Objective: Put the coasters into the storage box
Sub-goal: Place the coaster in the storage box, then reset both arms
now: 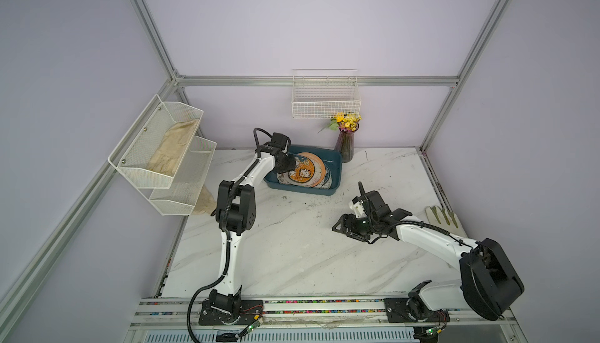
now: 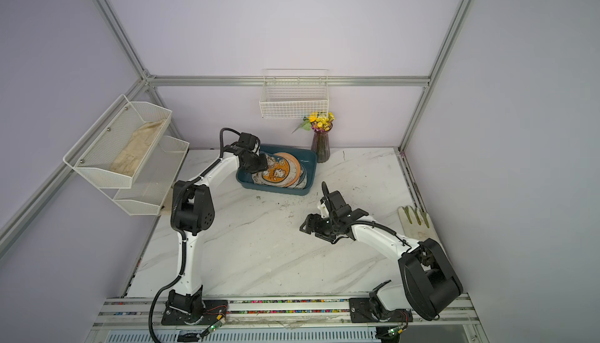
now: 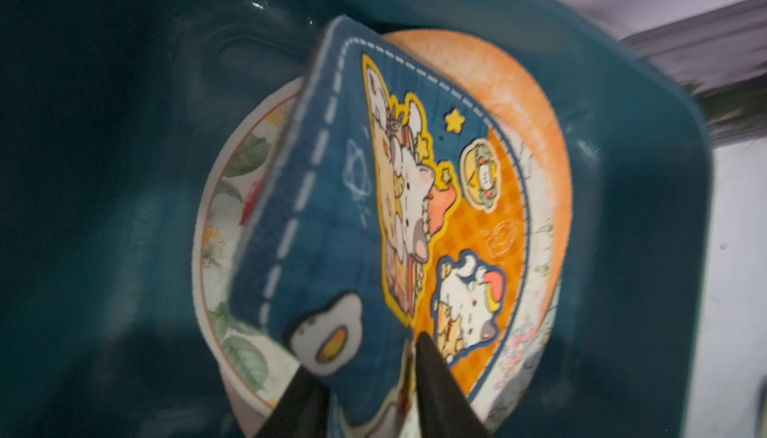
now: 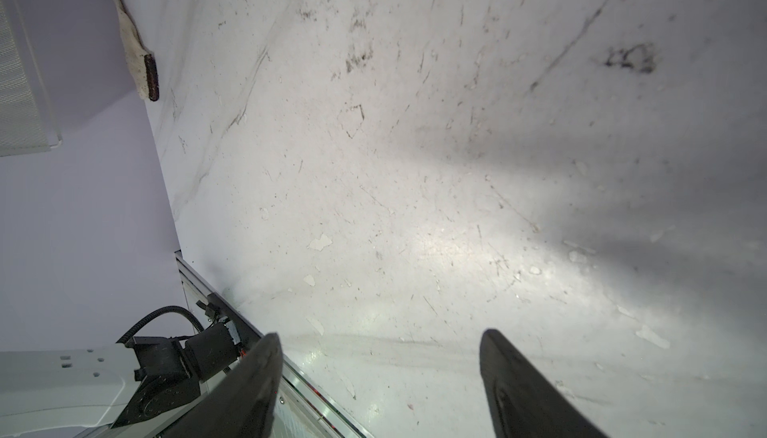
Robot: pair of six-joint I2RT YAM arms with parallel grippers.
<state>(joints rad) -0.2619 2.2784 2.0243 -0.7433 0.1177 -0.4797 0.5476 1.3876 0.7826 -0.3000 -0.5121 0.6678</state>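
The dark teal storage box stands at the back of the marble table. Several coasters are stacked in it. My left gripper reaches into the box, open. A blue and orange cartoon coaster stands tilted and loose between its spread fingers. It leans over a plain orange coaster and a floral one. My right gripper hovers open over bare table, holding nothing.
A vase of yellow flowers stands just right of the box. A white wire basket hangs on the back wall. A white mesh tiered shelf holding cloth is at the left. A pale glove lies at the table's right edge.
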